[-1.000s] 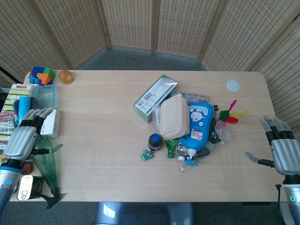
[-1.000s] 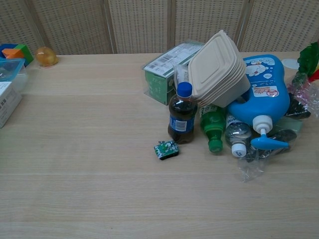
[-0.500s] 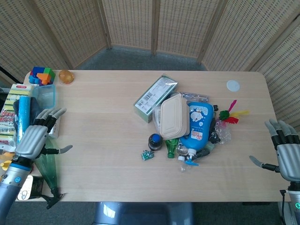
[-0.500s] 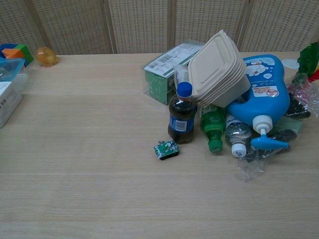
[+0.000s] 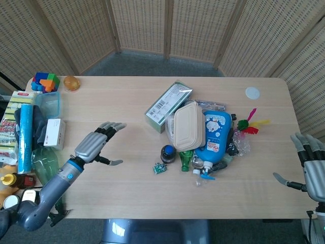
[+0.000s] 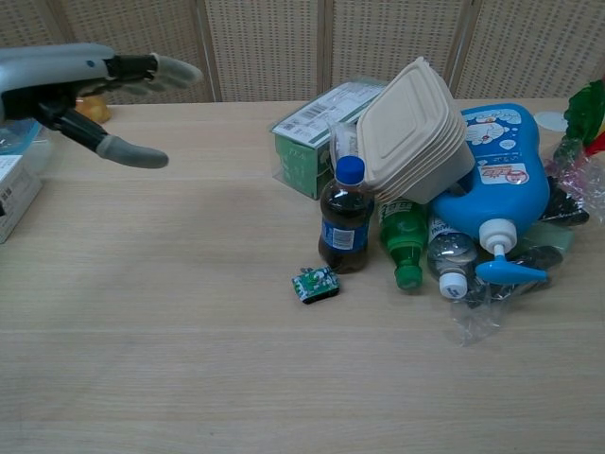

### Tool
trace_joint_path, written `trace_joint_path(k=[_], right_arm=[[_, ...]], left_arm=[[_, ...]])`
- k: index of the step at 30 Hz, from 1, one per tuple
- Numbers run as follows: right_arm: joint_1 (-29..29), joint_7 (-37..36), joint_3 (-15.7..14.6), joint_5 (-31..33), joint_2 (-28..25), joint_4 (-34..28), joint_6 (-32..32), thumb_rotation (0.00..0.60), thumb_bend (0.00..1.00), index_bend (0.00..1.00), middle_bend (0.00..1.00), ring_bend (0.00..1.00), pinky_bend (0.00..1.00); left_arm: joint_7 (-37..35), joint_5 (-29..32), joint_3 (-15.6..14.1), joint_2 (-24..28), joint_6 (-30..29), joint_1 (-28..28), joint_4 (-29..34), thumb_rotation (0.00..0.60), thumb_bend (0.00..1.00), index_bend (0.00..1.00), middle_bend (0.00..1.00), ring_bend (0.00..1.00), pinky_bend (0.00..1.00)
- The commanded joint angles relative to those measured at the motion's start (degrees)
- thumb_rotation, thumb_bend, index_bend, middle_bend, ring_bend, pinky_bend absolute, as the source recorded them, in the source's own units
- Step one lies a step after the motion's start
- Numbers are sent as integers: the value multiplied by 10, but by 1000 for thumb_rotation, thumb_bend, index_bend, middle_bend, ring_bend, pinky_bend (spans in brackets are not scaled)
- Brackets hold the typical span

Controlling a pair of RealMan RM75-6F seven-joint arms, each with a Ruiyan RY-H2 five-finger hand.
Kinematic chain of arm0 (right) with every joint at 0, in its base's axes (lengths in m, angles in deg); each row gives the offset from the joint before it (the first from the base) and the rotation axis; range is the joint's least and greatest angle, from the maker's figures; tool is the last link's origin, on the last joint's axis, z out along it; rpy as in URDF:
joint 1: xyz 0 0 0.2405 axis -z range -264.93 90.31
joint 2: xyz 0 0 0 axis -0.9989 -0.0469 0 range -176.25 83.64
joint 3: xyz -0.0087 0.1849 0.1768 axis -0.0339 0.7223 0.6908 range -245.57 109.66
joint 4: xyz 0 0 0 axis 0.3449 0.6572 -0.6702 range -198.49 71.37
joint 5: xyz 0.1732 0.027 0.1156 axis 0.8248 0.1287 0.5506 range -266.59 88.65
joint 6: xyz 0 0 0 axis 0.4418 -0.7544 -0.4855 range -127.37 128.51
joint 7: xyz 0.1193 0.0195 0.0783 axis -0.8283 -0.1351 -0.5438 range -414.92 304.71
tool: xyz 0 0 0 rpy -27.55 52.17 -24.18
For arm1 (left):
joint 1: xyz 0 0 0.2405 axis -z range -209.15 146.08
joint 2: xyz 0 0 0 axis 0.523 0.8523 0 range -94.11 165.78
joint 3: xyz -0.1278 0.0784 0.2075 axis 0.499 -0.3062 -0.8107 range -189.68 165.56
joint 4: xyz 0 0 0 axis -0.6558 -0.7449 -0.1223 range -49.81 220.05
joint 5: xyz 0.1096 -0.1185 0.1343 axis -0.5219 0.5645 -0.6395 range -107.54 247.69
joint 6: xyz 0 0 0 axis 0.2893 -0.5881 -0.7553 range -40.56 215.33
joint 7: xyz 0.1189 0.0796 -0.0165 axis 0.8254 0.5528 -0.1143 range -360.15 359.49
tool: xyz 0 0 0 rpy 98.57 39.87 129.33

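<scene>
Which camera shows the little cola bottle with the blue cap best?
The chest view: the cola bottle stands upright there, side-on, with its blue cap, dark drink and label all plain. The head view looks straight down on the same bottle, so it shows little more than the cap and dark shoulders beside the pile.

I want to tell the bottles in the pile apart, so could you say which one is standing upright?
The dark cola bottle with the blue cap stands upright; the green bottle and clear bottle beside it lie tipped over.
</scene>
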Motion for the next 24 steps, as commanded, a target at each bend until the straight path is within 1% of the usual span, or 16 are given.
trace_joint_path(k=[1, 6, 11, 17, 24], right_arm=[[4, -3, -2, -2, -5, -1, -4, 392, 145, 0, 0, 0, 0], [14, -11, -4, -3, -12, 0, -14, 389, 145, 0, 0, 0, 0], [22, -21, -6, -3, -19, 2, -22, 389, 145, 0, 0, 0, 0], [29, -28, -8, -6, -25, 1, -27, 392, 146, 0, 0, 0, 0], [34, -33, -7, -6, -30, 1, -31, 389, 146, 0, 0, 0, 0]], left_arm=[[10, 19, 10, -57, 29, 37, -46, 399, 23, 0, 0, 0, 0], [9, 21, 10, -136, 39, 67, -119, 402, 22, 0, 0, 0, 0], [-37, 17, 17, -203, 48, 86, -181, 407, 21, 0, 0, 0, 0], [-76, 4, 22, -269, 47, 104, -256, 411, 22, 0, 0, 0, 0], [-125, -9, 24, -322, 63, 125, -322, 426, 22, 0, 0, 0, 0]])
